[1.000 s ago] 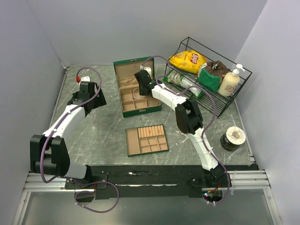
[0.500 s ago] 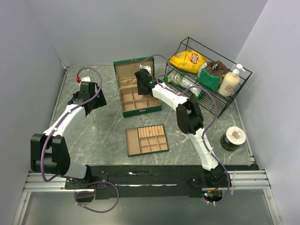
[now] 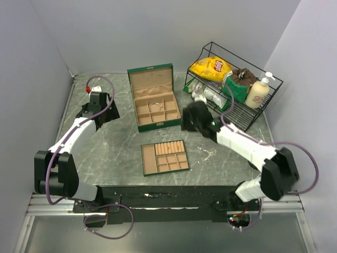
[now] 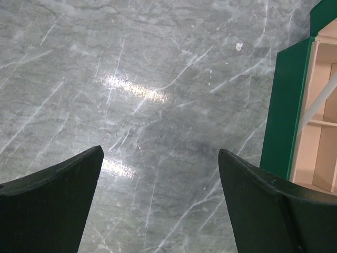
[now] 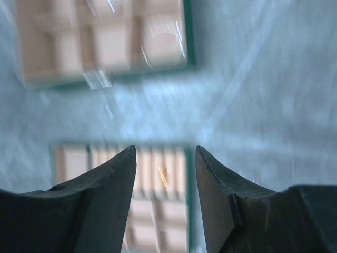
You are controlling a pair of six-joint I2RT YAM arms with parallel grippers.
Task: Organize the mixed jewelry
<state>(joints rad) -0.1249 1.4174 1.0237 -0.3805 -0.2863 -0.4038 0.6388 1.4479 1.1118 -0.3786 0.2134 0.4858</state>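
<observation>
A thin silvery chain [image 3: 207,154] lies loose on the marble right of the flat tan tray [image 3: 148,161]. A round wire bangle [image 3: 154,105] lies in a middle compartment of the open green box [image 3: 159,125]. It also shows blurred in the right wrist view [image 5: 163,46]. A small gold piece [image 5: 164,175] sits in the tray's ridged section. My right gripper [image 3: 185,121] is open and empty, between the box and the tray; in its own view [image 5: 165,147] it hangs above the tray. My left gripper [image 3: 108,112] is open and empty over bare marble [image 4: 160,149], left of the box.
A black wire rack [image 3: 262,108] at the back right holds a yellow chip bag [image 3: 212,67], a dark bag and a pump bottle [image 3: 258,91]. A tape roll [image 3: 261,154] stands at the right. The green box wall [image 4: 287,105] is close on the left gripper's right.
My right arm has swung back from over the green box toward the front right, its elbow now out to the right. The bangle now shows in the box. The left arm has not moved.
</observation>
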